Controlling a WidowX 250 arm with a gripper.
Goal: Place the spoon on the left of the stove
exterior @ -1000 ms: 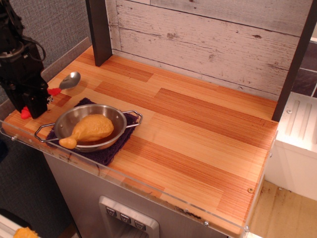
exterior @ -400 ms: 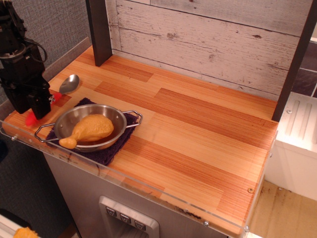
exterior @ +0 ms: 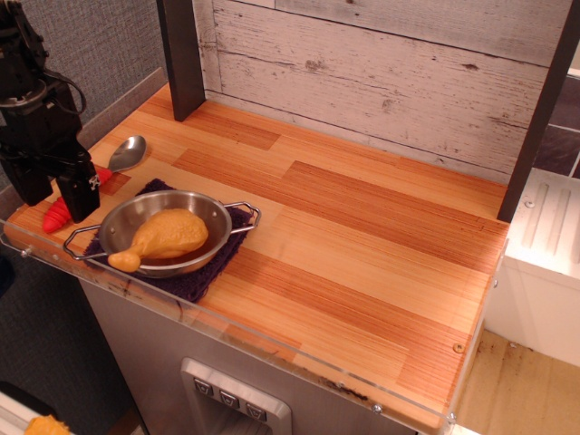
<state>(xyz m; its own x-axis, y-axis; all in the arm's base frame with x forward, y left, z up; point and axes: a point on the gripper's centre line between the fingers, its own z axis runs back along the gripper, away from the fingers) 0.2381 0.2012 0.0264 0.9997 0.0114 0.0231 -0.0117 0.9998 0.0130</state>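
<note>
Weathered white planks back the stove (exterior: pixel 362 236), where the spoon (exterior: pixel 95 178) lies flat at its left edge beside a steel pan (exterior: pixel 213 217). Above the red handle, the black gripper (exterior: pixel 56 192) has its fingers spread apart, holding nothing.

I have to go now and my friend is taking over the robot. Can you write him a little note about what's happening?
Hand: open, fingers either side of the spoon's red handle, not gripping.
Spoon: lying flat at the left end of the stove top, beside the pan with the chicken leg.
Done: spoon looks placed on the left.
Left: lift the hand clear.
</note>
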